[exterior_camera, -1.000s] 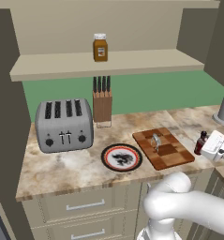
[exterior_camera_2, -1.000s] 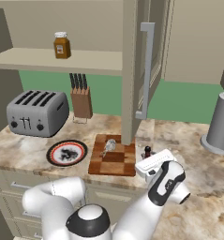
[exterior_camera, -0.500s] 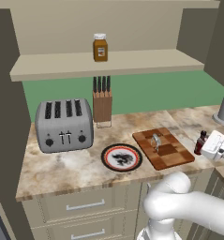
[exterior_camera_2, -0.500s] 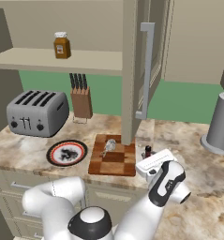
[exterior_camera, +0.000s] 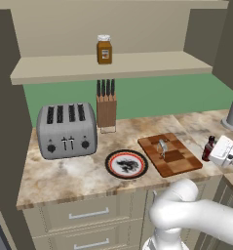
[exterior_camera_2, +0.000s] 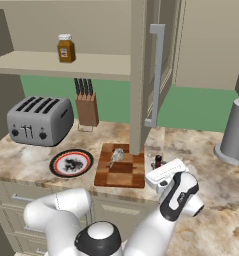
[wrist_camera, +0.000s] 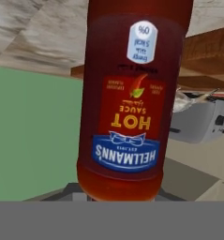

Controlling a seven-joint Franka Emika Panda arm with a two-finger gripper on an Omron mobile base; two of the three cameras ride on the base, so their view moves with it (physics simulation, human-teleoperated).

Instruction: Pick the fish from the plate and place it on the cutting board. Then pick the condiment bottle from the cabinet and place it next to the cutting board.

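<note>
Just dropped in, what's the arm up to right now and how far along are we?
The fish already lies on the cutting board, and the plate beside it is bare. The gripper is shut on the condiment bottle, holding it upright at the counter just right of the board. It has not let go yet.

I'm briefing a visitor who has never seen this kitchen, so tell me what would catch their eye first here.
First, the dark red condiment bottle looming in the hand view, its hot sauce label upside down; in the base views it stands on the counter just right of the cutting board, with the gripper shut on it. Next, the small silvery fish lying on that checkered board, and the patterned plate left of it, without the fish.
</note>
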